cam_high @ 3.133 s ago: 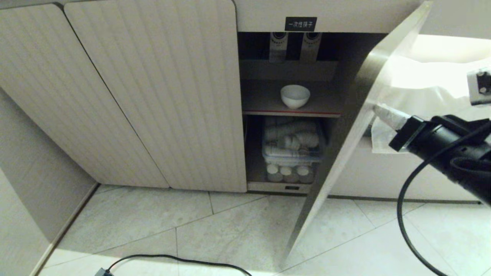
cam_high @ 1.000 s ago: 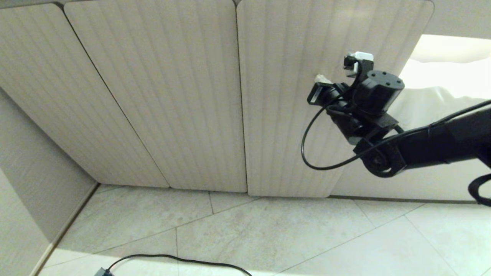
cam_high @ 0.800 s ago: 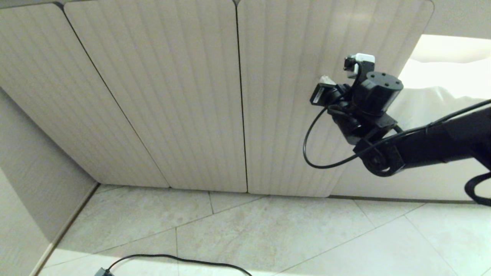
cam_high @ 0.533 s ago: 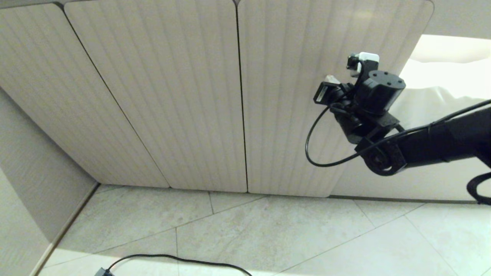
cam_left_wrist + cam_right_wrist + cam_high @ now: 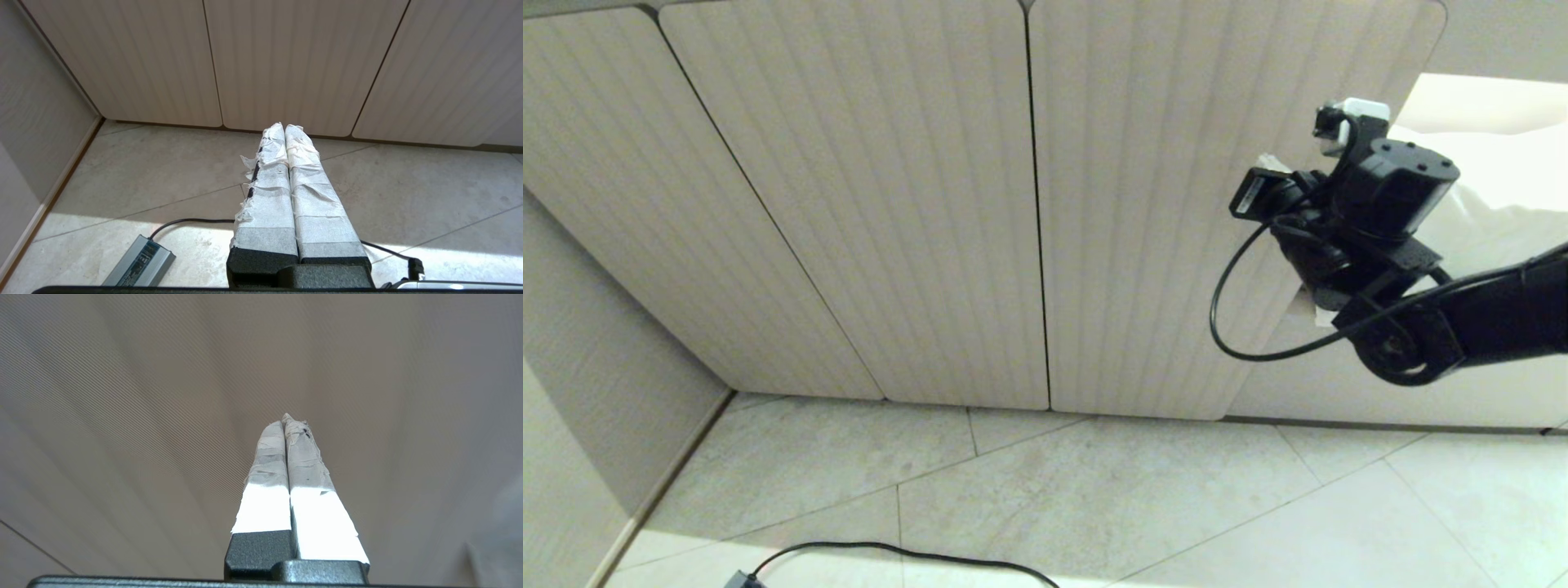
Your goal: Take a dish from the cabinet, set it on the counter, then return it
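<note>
The cabinet [image 5: 1160, 204] fills the head view with three ribbed beige doors, all closed. The dish is hidden behind them and the counter is out of view. My right gripper [image 5: 1267, 161] hovers in front of the rightmost door, near its right edge, its taped tips pointing at the ribbed panel [image 5: 143, 396]. In the right wrist view that gripper [image 5: 286, 418] is shut with nothing between its fingers. My left gripper [image 5: 284, 127] is parked low over the tiled floor, facing the doors [image 5: 286, 61]. It is shut and empty.
A black cable [image 5: 890, 549] runs across the floor tiles in front of the cabinet, ending at a grey power adapter [image 5: 141, 261]. A wall [image 5: 572, 392] closes the left side. Something white and brightly lit [image 5: 1494, 188] lies beyond the cabinet's right edge.
About three seconds ago the right door stood open with the dish on the shelf; it is closed now. Over the last second my right gripper has drawn back to the right, still shut.
</note>
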